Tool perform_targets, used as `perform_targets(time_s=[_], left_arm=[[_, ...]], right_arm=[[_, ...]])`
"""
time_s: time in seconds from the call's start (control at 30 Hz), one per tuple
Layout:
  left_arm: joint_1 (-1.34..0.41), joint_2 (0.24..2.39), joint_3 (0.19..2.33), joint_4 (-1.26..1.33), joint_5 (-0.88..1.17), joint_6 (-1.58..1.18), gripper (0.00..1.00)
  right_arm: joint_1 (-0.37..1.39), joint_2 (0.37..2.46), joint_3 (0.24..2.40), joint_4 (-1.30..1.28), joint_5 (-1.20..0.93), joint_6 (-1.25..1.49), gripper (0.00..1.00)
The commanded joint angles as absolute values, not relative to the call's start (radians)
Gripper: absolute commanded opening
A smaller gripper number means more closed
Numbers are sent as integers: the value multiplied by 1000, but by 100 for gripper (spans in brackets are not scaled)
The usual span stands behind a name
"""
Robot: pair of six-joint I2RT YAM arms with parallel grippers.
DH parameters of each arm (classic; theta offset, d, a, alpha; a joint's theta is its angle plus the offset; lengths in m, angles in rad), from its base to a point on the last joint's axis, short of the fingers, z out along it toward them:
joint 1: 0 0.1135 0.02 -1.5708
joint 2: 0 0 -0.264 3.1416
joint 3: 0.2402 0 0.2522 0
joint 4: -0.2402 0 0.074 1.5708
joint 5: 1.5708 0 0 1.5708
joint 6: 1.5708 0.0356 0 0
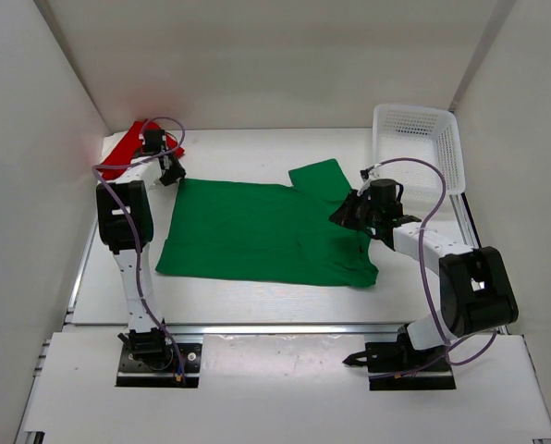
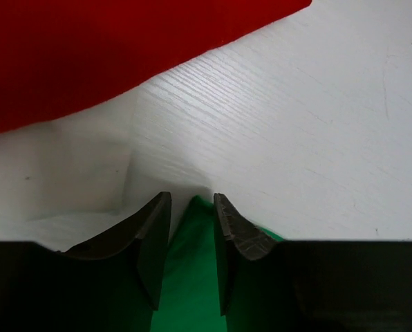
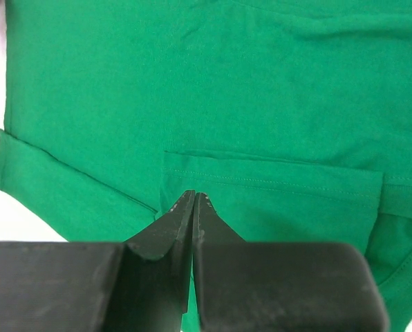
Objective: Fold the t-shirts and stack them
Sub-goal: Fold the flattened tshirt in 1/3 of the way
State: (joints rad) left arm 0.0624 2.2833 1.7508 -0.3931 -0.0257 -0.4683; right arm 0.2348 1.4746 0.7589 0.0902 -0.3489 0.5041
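The green shirt (image 1: 257, 231) lies spread flat across the middle of the table (image 1: 257, 310), its bottom hem toward the left edge and its neck end toward the right. One sleeve points at the far edge.

The left gripper (image 2: 192, 200) sits low at the shirt's far-left corner. Its jaws stand partly apart, and the tip of that green corner lies in the gap between them. From the wrist view I cannot tell whether the fingers (image 2: 154, 242) press the cloth at all.

The right gripper (image 3: 194, 196) is over the shirt's right end, near the sleeve. Its jaws are closed tip to tip, right at the stitched hem of a folded-in flap. Whether a pinch of cloth is caught between them I cannot tell.

The red shirt (image 1: 137, 139) is bunched in the far-left corner of the table, just beyond the left gripper, with some white cloth (image 2: 40, 187) showing beside its edge. A basket (image 1: 414, 116) stands in the far-right corner, apart from the green shirt.
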Motion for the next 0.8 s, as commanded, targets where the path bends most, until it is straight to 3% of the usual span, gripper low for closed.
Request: perform_targets(time_s=[0.0,0.1,0.27,0.33,0.57,0.77], left_arm=[[49,2217,1706,-416,-49,-430,42],[48,2217,1687,-394,-25,-455,37],[46,2247,1721,-400,15,-480,41],[38,2250,1736,-402,9,-480,38],[43,2229,1703,-361,20,-515,2],[60,2139,1599,-278,72,-566,0]], right_arm=[[232,1491,773,150,-361,496,0],[232,1509,811,141,-367,503,0],[248,1537,861,127,-371,494,4],[256,1545,877,121,-359,494,5],[193,1612,948,120,-306,494,22],[127,1868,1254,2,-181,442,36]])
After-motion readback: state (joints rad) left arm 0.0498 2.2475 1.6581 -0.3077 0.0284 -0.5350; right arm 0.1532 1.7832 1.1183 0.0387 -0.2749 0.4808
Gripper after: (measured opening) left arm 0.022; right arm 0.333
